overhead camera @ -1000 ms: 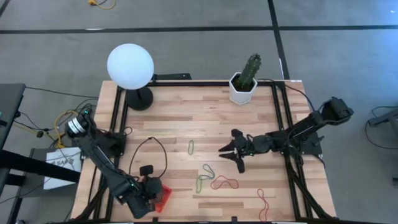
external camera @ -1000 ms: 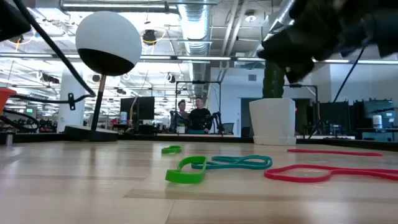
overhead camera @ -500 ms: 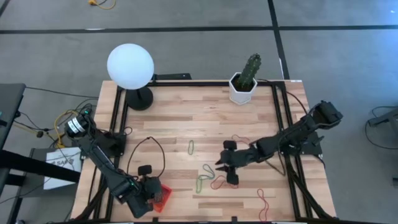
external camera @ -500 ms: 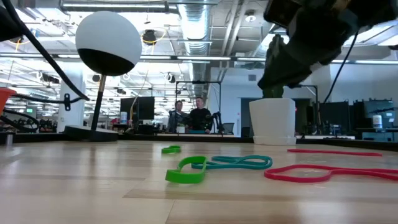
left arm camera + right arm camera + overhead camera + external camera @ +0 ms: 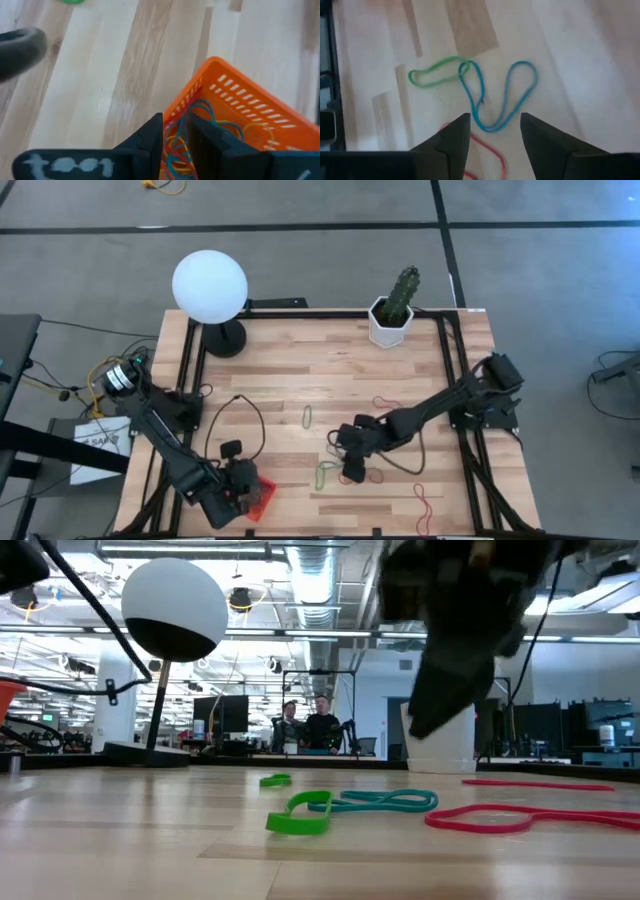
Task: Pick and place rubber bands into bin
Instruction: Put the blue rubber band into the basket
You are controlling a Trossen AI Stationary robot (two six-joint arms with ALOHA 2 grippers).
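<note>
- The left gripper sits at the table's front-left corner, its fingers part open above the bin, which holds several rubber bands.
- A green band, a blue band and a red band lie mid-table near the front edge.
- The right gripper hangs over the blue band, fingers spread, empty.
</note>
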